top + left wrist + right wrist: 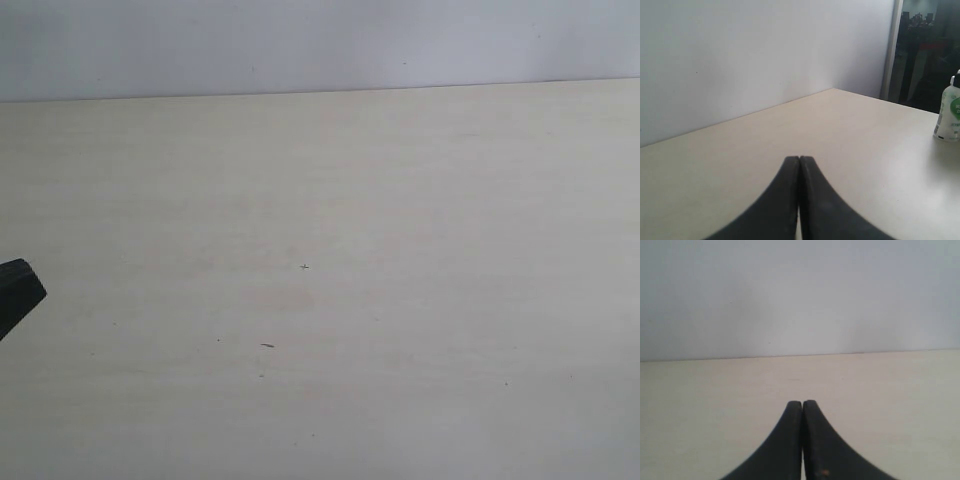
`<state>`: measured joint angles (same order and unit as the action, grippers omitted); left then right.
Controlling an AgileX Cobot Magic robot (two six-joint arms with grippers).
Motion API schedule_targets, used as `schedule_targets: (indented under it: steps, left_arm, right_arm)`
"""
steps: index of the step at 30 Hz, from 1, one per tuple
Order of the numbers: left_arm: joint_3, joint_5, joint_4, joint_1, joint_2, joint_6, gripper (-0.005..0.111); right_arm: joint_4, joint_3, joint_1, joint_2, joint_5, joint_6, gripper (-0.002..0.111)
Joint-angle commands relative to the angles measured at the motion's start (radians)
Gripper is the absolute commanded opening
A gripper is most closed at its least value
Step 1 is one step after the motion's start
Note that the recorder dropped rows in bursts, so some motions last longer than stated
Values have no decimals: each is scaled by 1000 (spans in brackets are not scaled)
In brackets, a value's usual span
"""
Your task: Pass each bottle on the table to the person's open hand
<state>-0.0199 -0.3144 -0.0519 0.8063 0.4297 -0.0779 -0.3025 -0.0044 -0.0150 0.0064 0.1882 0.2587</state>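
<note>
Both grippers closed and empty; one bottle sighted, not yet approached.
Jaws of left gripper [799,160] and right gripper [802,403] are pressed together over bare worktop [400,300]. The bottle [950,111], green-white label, stands upright on the worktop, well apart from the left gripper. Suggest: open jaws before closing in, grasp mid-body, keep it upright.

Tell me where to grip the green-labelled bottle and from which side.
Probably the labelled body, approached level from the side: the bottle stands upright on the table, its body broader than the narrow top, with bare surface beside it. The picture's edge hides part of it.
</note>
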Motion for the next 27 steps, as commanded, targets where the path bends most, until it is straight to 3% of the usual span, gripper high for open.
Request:
schedule_targets:
  steps: [1, 27]
  left_arm:
    - [2, -3, 4, -4, -4, -5, 2]
    - [2, -3, 4, -4, -4, -5, 2]
  right_arm:
    - [255, 4, 5, -6, -2, -316, 0]
    - [284, 4, 5, -6, 80, -287, 0]
